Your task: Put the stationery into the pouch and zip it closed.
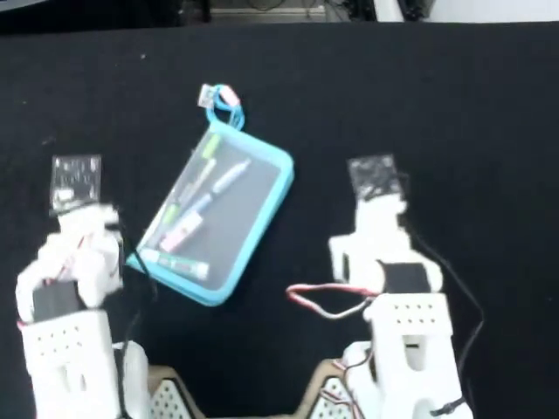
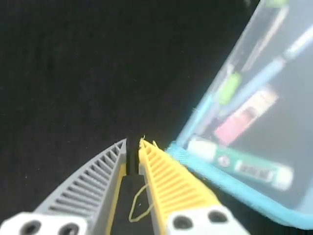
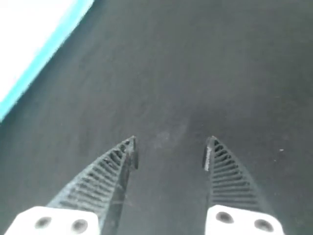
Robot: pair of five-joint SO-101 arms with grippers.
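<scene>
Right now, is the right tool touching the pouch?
Apart. The right wrist view shows the right tool open over the black table, with a clear stretch of table between its fingertips and the blue edge of the pouch.

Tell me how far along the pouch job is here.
Done: the stationery lies inside the pouch. In hand: nothing; the left gripper is shut and empty beside the pouch's corner, the right gripper open over the table. Left: possibly the zipping; whether the pouch is fully closed cannot be told.
</scene>
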